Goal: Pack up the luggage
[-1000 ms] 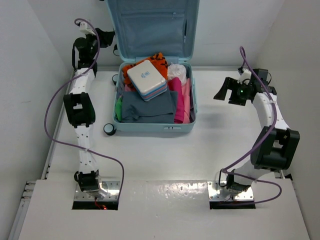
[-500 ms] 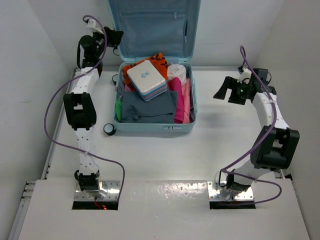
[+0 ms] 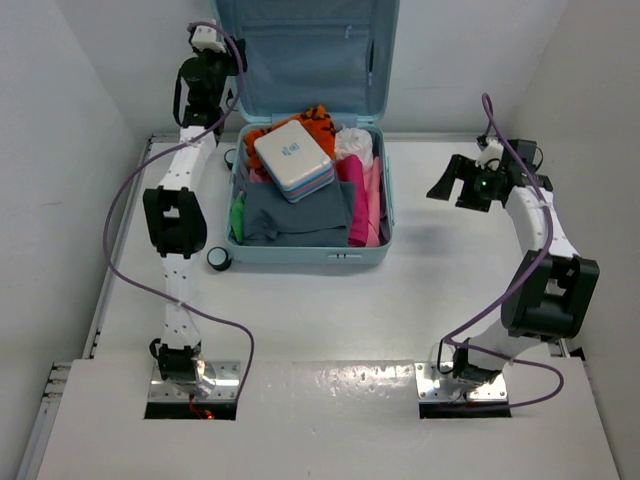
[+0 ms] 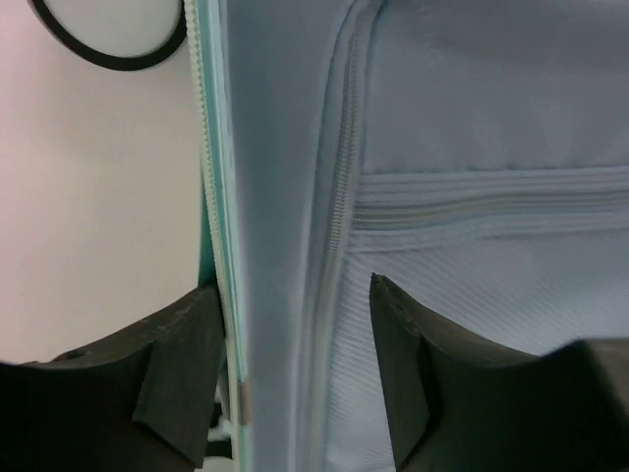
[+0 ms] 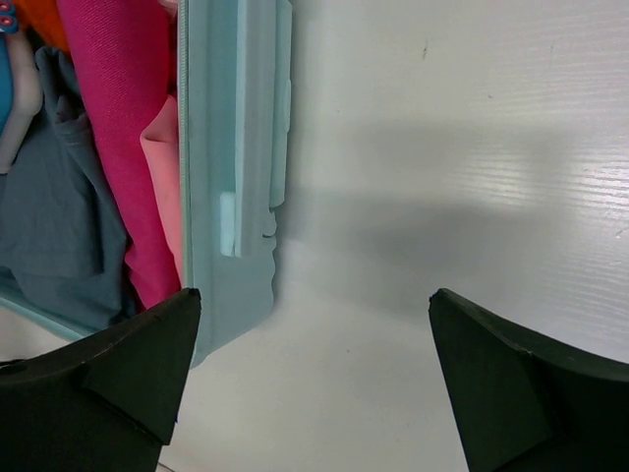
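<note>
- Your left arm has swung up and inward from the space left of the luggage. Its hand now sits at the left edge of the raised lid. Your right arm has not shifted.
- The tabletop carries the luggage at its far middle. The base lies flat and open, and the lid stands upright against the back wall.
- In the wrist view, your left hand's fingers are partly apart and straddle the lid's aqua rim. One finger is outside by the shell, the other over the light blue lining beside the zip. You cannot tell from here whether they pinch it.
- Your right hand is spread wide and holds nothing. It hovers above bare tabletop just beside the luggage's right wall, near the front corner.
- Inside the base, a grey garment fills the front and a magenta cloth runs along the right side. Orange fabric and a white bundle lie at the back.
- A white-and-blue box rests on top of the clothes, turned at an angle.
- A small black wheel shows at the base's front left corner.
</note>
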Robot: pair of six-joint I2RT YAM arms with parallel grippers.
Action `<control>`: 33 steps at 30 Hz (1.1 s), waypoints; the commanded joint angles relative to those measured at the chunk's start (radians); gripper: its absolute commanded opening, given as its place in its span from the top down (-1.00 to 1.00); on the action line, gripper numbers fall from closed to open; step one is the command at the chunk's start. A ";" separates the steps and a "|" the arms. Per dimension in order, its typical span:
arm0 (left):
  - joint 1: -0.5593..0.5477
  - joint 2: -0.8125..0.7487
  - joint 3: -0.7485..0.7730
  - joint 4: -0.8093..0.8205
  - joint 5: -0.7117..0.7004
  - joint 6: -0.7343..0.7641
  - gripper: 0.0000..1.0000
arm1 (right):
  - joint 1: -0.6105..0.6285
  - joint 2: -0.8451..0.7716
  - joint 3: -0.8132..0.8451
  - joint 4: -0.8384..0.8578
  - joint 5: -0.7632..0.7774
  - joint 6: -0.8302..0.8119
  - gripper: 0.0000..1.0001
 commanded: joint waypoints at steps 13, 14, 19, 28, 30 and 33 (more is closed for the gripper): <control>0.072 -0.121 -0.215 0.379 0.036 -0.213 1.00 | 0.005 0.057 0.050 0.042 -0.050 0.026 -0.89; 0.072 -0.170 -0.265 0.391 0.070 -0.259 1.00 | 0.009 0.052 0.038 0.039 -0.044 0.010 -0.89; 0.096 -0.527 -0.757 0.537 0.377 -0.422 1.00 | 0.013 -0.031 -0.103 0.014 -0.028 -0.017 -0.87; 0.213 -1.358 -1.436 -0.023 0.852 -0.016 -0.90 | -0.040 -0.187 -0.177 -0.105 -0.041 -0.102 -0.91; 0.233 -1.504 -1.448 -0.317 0.918 0.259 -0.98 | -0.077 -0.209 -0.183 -0.124 -0.033 -0.108 -0.91; 0.271 -1.738 -1.424 -0.845 0.946 0.844 -0.98 | -0.103 -0.223 -0.161 -0.162 -0.034 -0.123 -0.91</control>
